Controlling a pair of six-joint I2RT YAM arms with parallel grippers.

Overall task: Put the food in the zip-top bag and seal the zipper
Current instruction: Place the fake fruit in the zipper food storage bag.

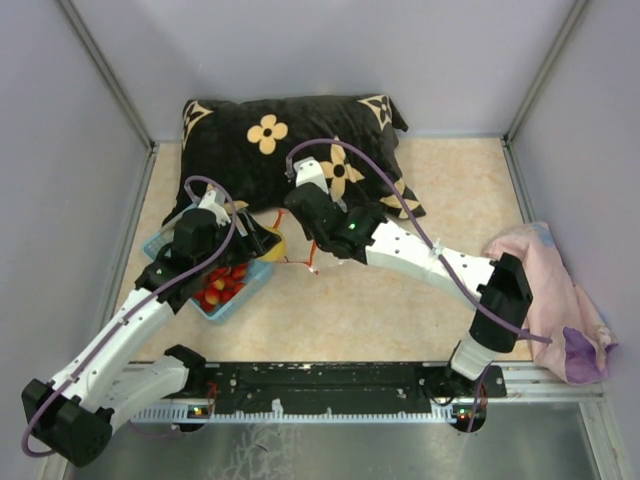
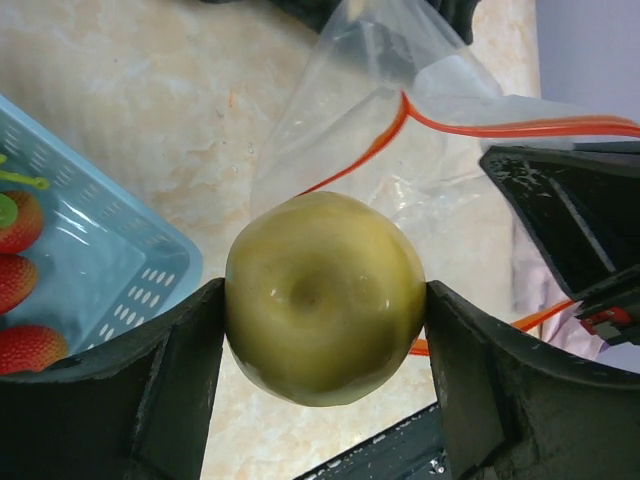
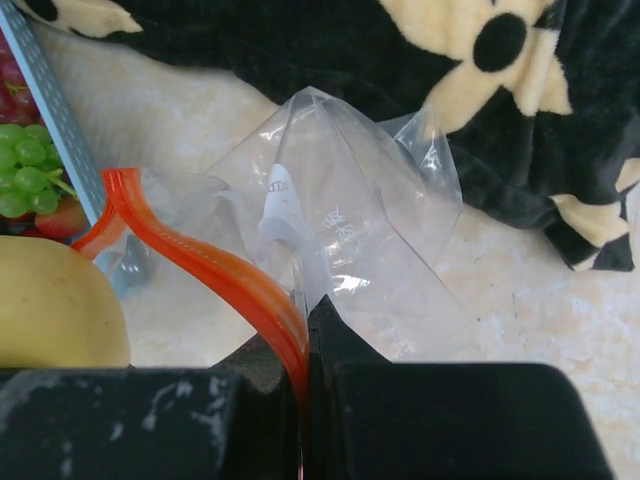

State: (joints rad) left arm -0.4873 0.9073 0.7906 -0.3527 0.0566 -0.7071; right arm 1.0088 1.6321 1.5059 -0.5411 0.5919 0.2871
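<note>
- From above, the left arm [image 1: 130,320] is reaching toward 1 o'clock over a light blue basket [image 1: 236,300] where red strawberries [image 1: 222,285] are lying. The right arm [image 1: 420,255] is stretching toward 10 o'clock to meet it at mid-counter [image 1: 400,310].
- Between the two arm tips, the zip-top bag [image 1: 300,258] is showing only as thin red lines (the clear film is hard to make out here). A black flowered pillow [image 1: 260,135] is lying at 12 o'clock and a pink cloth [image 1: 560,290] at 3 o'clock.
- In the left wrist view, the left claw [image 2: 325,330] is standing wide and gripping the yellow fruit [image 2: 325,295], both fingers pressing its sides. The bag is hanging just beyond the fruit at 1 o'clock, with its zipper [image 2: 500,128] running off to 3 o'clock; the basket is sitting at 9 o'clock.
- In the right wrist view, the right claw [image 3: 305,330] is pinching fully shut on the zipper, which is curving away toward 9 o'clock. The bag's crinkled film is rising toward 12 o'clock in front of the pillow. Green grapes [image 3: 25,165] are sitting in the basket at 9 o'clock, and the yellow fruit is showing at 8 o'clock.
</note>
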